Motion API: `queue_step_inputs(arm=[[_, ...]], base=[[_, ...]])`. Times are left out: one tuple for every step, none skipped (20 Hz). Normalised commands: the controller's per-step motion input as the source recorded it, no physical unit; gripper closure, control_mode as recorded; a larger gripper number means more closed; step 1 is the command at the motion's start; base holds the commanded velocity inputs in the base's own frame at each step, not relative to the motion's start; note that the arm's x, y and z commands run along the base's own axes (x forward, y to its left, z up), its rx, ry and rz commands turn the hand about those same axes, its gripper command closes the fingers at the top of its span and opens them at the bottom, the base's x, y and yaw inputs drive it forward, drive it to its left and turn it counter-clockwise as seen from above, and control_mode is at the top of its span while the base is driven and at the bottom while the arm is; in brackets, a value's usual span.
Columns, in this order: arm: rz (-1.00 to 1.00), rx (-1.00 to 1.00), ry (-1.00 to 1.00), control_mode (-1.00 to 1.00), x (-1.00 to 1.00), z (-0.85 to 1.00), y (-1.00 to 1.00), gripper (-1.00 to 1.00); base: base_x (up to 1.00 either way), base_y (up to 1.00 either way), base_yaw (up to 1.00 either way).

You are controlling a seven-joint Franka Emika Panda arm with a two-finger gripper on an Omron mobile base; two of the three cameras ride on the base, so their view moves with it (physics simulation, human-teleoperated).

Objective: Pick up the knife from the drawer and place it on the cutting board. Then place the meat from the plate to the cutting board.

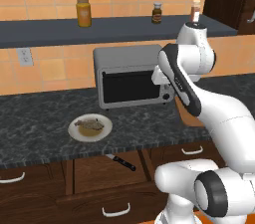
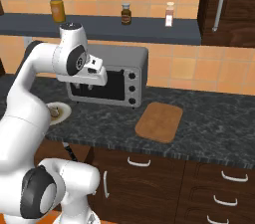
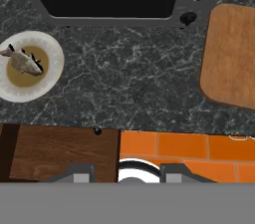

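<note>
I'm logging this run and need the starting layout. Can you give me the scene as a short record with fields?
knife: lying in the open drawer, below the counter edge
meat: on the plate
plate: on the dark counter, left of the toaster oven
cutting board: bare, on the counter right of the oven
pincer: above the counter, holding nothing

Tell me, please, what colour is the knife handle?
Black; the knife shows best in the left base view.

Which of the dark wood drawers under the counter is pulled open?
The wide, shallow dark brown wooden drawer below the round white plate. It juts out, showing a black-handled knife inside; the narrower drawers sit flush.
</note>
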Motion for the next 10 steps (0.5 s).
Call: queue_step_inputs(arm=[[0.0,0.0,0.0,-1.0,-0.09,0.0,0.0,-1.0],[0.0,0.0,0.0,-1.0,-0.53,0.0,0.0,-1.0],[0.0,0.0,0.0,-1.0,-0.51,0.0,0.0,-1.0],[0.01,0.0,0.0,-1.0,-0.62,0.0,0.0,-1.0],[0.0,0.0,0.0,-1.0,-0.44,-0.04,0.0,-1.0],[0.02,0.0,-0.04,-1.0,-0.68,-0.11,0.17,-1.0],[0.02,0.0,-0.08,-1.0,-0.66,-0.21,0.07,-1.0],[0.01,0.0,-0.1,-1.0,-0.63,-0.29,0.06,-1.0],[0.0,0.0,-0.12,-1.0,-0.56,-0.31,0.07,-1.0],[0.0,0.0,-0.16,-1.0,-0.56,-0.26,0.06,-1.0]], base=[[0.0,0.0,0.0],[0.0,0.0,0.0],[0.0,0.0,0.0],[0.0,0.0,0.0],[0.0,0.0,0.0],[0.0,0.0,0.0],[0.0,0.0,0.0],[0.0,0.0,0.0],[0.0,0.0,0.0],[0.0,0.0,0.0]])
